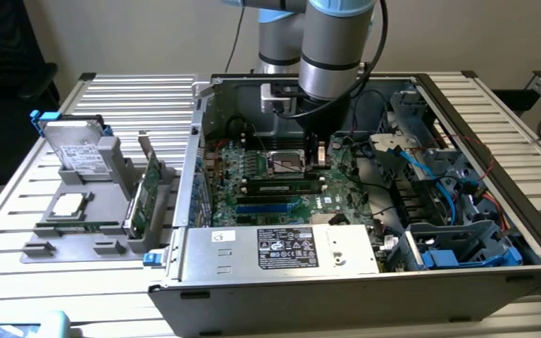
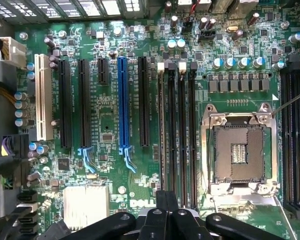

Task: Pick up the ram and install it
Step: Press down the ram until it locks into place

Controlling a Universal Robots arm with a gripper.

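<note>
The ram (image 1: 78,227) is a thin stick standing in a memory slot on the motherboard, inside the case. My gripper (image 1: 320,151) hangs inside the open computer case, low over the motherboard (image 1: 251,169) beside the empty processor socket (image 1: 284,163), right by the ram. In the wrist view the gripper (image 2: 167,194) has its black fingers pressed together with nothing between them. It points at the long black memory slots (image 2: 177,135) next to the empty socket (image 2: 238,150).
The grey holder outside the case carries a hard drive (image 1: 73,148), a square silver processor chip (image 1: 68,204) and an upright green expansion card (image 1: 144,193). The case walls (image 1: 198,141), power supply box (image 1: 280,248), blue cables (image 1: 430,176) and drive cage (image 1: 458,243) crowd the arm.
</note>
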